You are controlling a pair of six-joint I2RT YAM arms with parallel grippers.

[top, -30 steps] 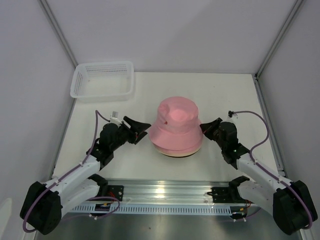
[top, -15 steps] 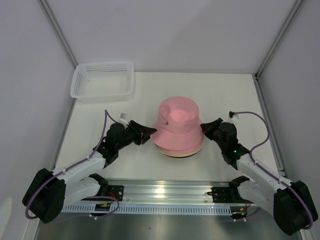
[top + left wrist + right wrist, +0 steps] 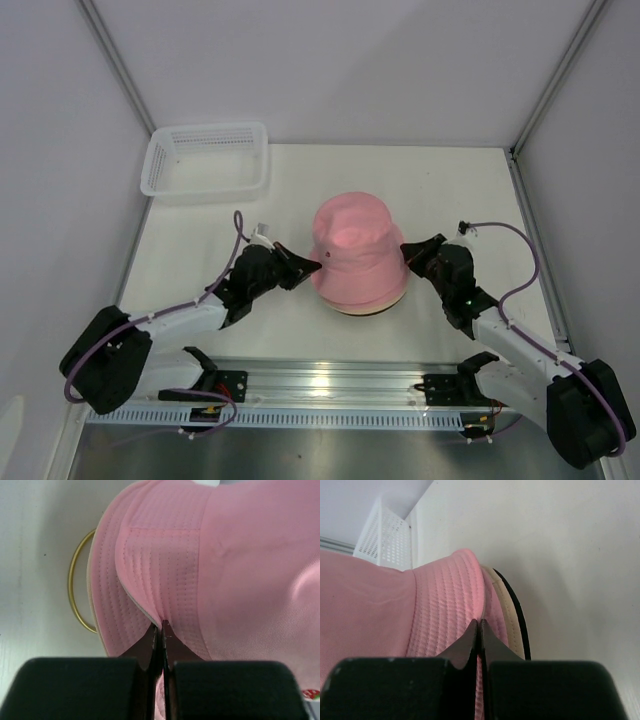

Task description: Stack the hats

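A pink bucket hat point(image 3: 355, 245) tops the stack on the counter point(image 3: 450, 190), to the near right of the white mesh basket point(image 3: 205, 160); a beige brim point(image 3: 506, 615) and a black brim point(image 3: 518, 614) peek out beneath; the left claw point(image 3: 314, 268) pinches the pink brim on the basket side; the right claw point(image 3: 405, 253) pinches it on the far side.

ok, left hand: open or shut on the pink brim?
Shut on it. In the left wrist view the left hand has its fingertips meeting, with a fold of the brim of the top pink hat pinched between them.
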